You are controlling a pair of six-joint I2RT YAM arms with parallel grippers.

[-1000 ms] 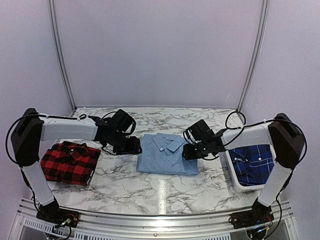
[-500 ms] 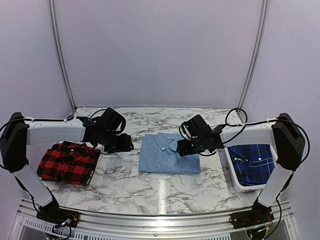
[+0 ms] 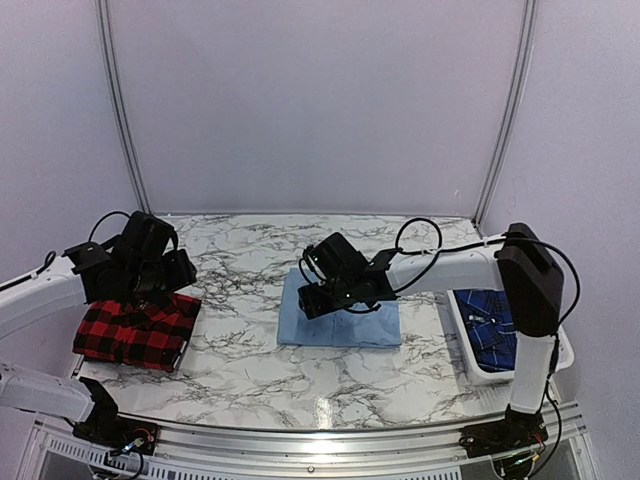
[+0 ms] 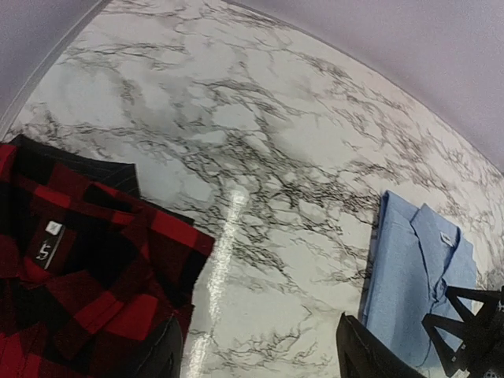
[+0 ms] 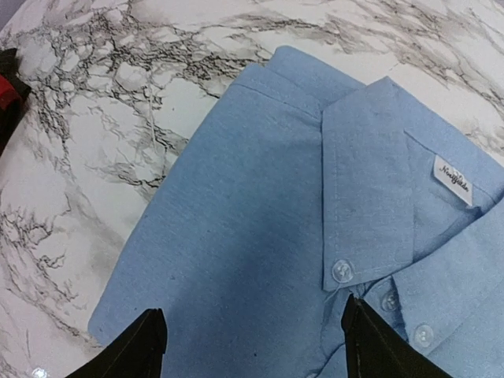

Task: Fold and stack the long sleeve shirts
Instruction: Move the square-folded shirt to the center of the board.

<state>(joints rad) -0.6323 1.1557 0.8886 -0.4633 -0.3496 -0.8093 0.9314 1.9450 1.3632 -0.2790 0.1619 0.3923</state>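
Right end effector [image 5: 252, 356] has its two fingers [image 5: 135, 351] spread wide with nothing between them, and it hangs over the collar [image 5: 366, 197] end of the light blue shirt [image 3: 342, 330]; whether the fingertips touch the cloth, the pictures do not tell. This shirt lies folded as a flat rectangle in the middle of the marble-patterned bench [image 3: 250, 370], with the collar toward the far side. Inside the collar is sewn a small white label [image 5: 454, 179] carrying one word in dark script. It seems to begin with an "N", but the letters are too small to read for sure. Beside the collar point sit three pale buttons [image 5: 342, 270]. The left end effector [image 4: 260, 364] is also spread and holds nothing. It is above the far edge of the red-and-black check shirt [image 3: 135, 328], which lies folded at the left side of the bench, well apart from the blue one. At its neck this shirt has a dark neck tag [image 4: 47, 240] with a pale mark that looks like a "5". The dark blue plaid shirt [image 3: 490, 320], crossed by thin pale lines, lies in a white bin [image 3: 462, 340] at the right side of the bench.
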